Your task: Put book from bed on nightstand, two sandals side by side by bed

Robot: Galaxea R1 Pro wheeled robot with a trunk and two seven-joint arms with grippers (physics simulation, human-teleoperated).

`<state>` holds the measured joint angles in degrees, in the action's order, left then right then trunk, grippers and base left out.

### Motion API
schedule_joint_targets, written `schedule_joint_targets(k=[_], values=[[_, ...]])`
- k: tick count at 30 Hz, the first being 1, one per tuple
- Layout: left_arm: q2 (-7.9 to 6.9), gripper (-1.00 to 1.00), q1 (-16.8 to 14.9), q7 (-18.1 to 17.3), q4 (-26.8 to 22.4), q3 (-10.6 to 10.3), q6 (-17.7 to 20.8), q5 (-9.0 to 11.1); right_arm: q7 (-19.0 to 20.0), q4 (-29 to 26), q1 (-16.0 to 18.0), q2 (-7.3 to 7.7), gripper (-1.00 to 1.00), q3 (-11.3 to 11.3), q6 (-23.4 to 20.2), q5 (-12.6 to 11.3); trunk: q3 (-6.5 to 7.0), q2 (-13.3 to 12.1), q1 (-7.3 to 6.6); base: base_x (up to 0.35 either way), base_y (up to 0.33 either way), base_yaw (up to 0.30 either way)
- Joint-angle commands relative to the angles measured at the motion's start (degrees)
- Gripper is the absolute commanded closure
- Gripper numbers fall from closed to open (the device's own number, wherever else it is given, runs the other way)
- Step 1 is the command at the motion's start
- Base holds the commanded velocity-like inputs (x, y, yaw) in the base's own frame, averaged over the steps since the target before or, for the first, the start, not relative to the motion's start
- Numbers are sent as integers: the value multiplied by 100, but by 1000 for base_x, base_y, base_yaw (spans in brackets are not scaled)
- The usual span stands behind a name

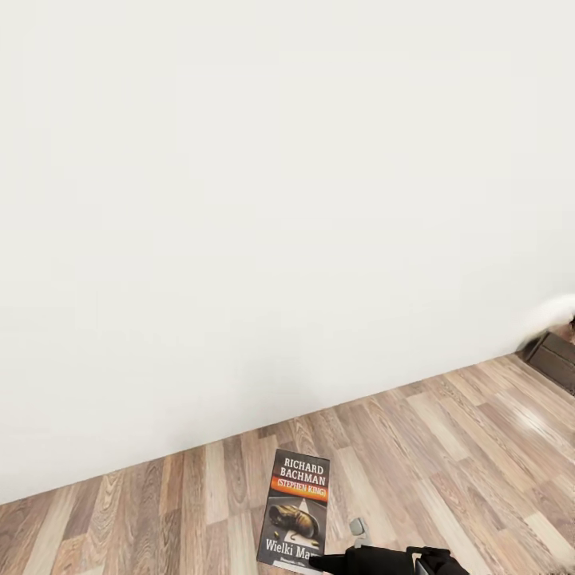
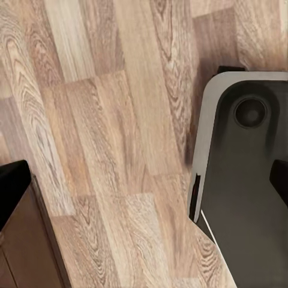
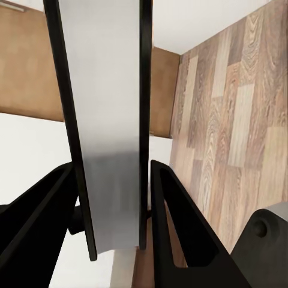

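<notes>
The book [image 1: 295,511], dark with an orange band and white lettering, hangs above the wood-plank floor with my right gripper [image 1: 327,563] shut on its lower edge. In the right wrist view the book [image 3: 105,120] is edge-on, its grey page block between dark covers, clamped between the black fingers [image 3: 180,234] of the right gripper [image 3: 111,198]. My left gripper [image 2: 144,186] points down at the floor, and its dark fingertips [image 2: 12,180] stand far apart with nothing between them. The bed and the sandals are out of view.
A plain white wall [image 1: 263,200] meets the plank floor [image 1: 447,463] just ahead. A dark brown low piece of furniture [image 1: 551,355] stands against the wall at the far right. My grey base [image 2: 246,180] is below the left gripper, beside a brown wooden surface [image 2: 24,252].
</notes>
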<state>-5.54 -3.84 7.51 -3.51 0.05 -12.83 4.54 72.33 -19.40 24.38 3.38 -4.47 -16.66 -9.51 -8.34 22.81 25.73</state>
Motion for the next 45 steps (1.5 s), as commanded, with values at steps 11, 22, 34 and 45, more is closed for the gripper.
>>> schedule_joint_targets(k=[11,22,34,45], values=[[0,-100,-3,-4,5,-5,-24,48,0,-3,5,5,100,-48,-57,-60,-11,11,5,163,139,-260],[0,-100,-3,-4,7,-5,-22,47,0,-3,5,11,100,-46,-57,-60,-11,11,5,27,23,-272],[0,-100,-3,-4,5,-5,-24,47,0,-3,5,14,100,-46,-56,-60,-11,11,5,3,2,-274],[0,-100,-3,-4,7,-6,-26,47,0,-3,5,14,100,-46,-51,-60,-11,11,5,6,38,-220]])
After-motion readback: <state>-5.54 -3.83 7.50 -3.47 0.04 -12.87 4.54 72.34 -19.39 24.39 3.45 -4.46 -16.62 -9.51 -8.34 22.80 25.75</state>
